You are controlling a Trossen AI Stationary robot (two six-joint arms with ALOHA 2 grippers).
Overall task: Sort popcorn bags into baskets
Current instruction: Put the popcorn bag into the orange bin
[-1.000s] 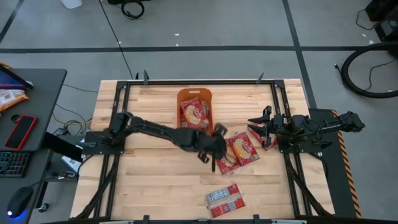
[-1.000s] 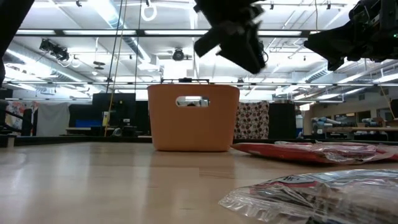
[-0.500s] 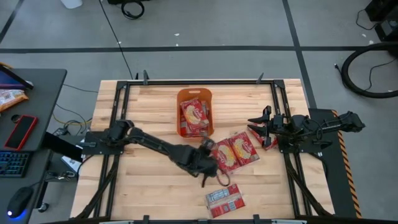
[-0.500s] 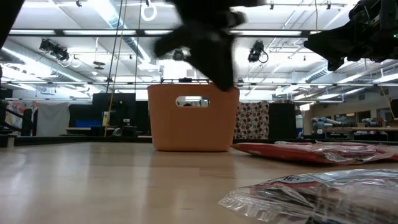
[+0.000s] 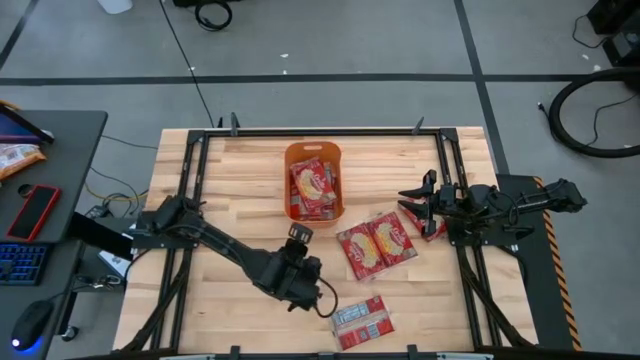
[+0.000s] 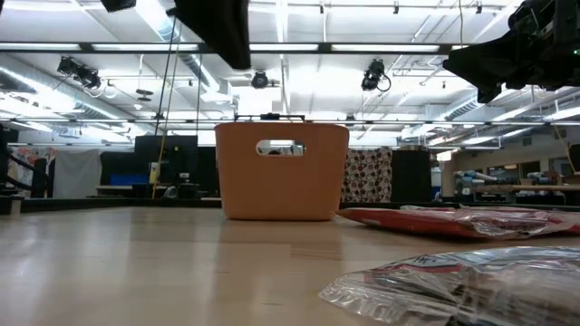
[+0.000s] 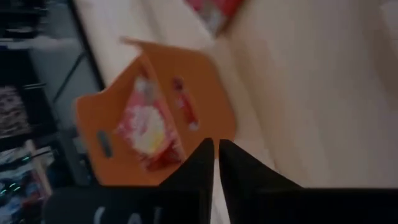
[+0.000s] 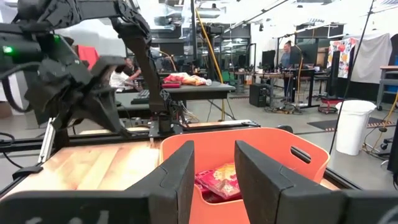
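Left gripper (image 5: 297,236): over bare wood in front of the orange basket (image 5: 313,152), fingers together, holding nothing.
Right gripper (image 5: 413,195): waiting at the table's right side, fingers apart, empty.
Popcorn bags: some in the basket; two red ones (image 5: 376,245) side by side right of centre; one label-side-up bag (image 5: 360,320) near the front edge.
Handling: probably light, soft, crinkly film (likely slippery); pinching an edge seam looks safest.
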